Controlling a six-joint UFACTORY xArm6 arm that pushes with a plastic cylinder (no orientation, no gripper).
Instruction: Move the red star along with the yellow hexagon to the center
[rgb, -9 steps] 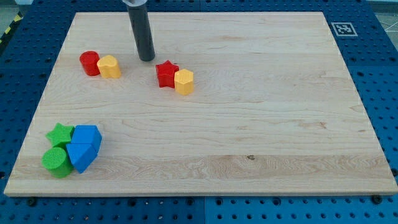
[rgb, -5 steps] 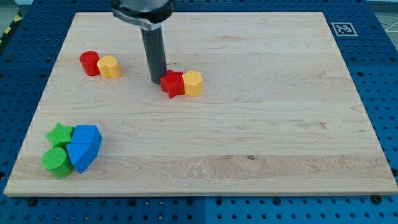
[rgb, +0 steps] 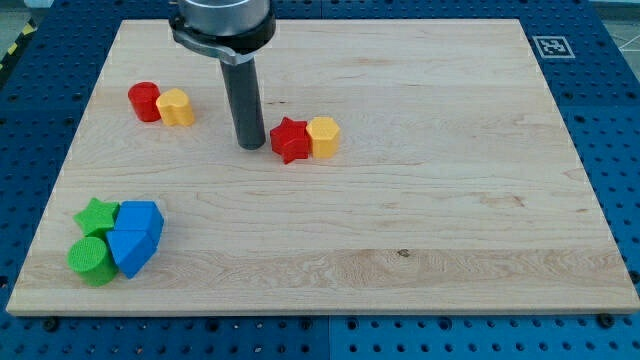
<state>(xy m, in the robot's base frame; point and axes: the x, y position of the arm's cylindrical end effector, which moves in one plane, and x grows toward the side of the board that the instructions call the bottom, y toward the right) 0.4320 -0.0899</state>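
Blocks on the bench (rgb: 400, 220) number eight: two red, two yellow, two green, two blue. My tip (rgb: 251, 146) stands just left of the red star (rgb: 290, 139), which touches the yellow hexagon (rgb: 323, 137); no fingers exist.

My tip (rgb: 251, 145) just left of red star (rgb: 290, 140), small gap; yellow hexagon (rgb: 323, 137) touching its right. Red cylinder (rgb: 144, 101) and yellow block (rgb: 177, 106) touching, bench (rgb: 450, 200) upper left. Green star (rgb: 97, 215), green cylinder (rgb: 91, 259), two blue blocks (rgb: 136, 236) clustered lower left.
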